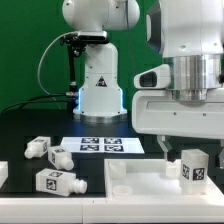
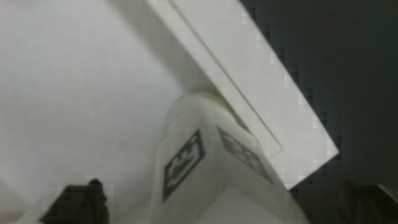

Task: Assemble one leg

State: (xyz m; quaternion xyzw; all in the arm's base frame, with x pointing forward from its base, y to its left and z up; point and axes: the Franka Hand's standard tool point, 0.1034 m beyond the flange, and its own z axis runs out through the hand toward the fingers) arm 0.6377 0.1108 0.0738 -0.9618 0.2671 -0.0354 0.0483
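On the exterior view's left, three loose legs lie on the black desk (image 1: 20, 120): one (image 1: 37, 147) at about nine o'clock of the picture, one (image 1: 58, 157) just beside it, and a third (image 1: 55, 182) nearer to the camera at about eight o'clock. Behind them, near the centre, the marker board (image 1: 101, 145) lies flat in front of the robot base (image 1: 99, 90). Going further to the right, the wide white panel (image 1: 150, 185) with raised rims lies at about five o'clock, and above its right end stands the leg (image 1: 193, 167) of this step, upright, with its tag toward the camera. The claw (image 1: 192, 148) comes down on this leg from above; I judge that it is not gripping the leg, because in the wrist view the two dark fingertips (image 2: 80, 200) are wide apart. To do this step well, I think the leg must stay vertical and come exactly over its corner seat in the panel, then be turned or pressed without tilting; a small angle could jam it or push the light panel away. The desk is dark and flat, with a green wall (image 1: 25, 50) behind, and there is free room around the panel.
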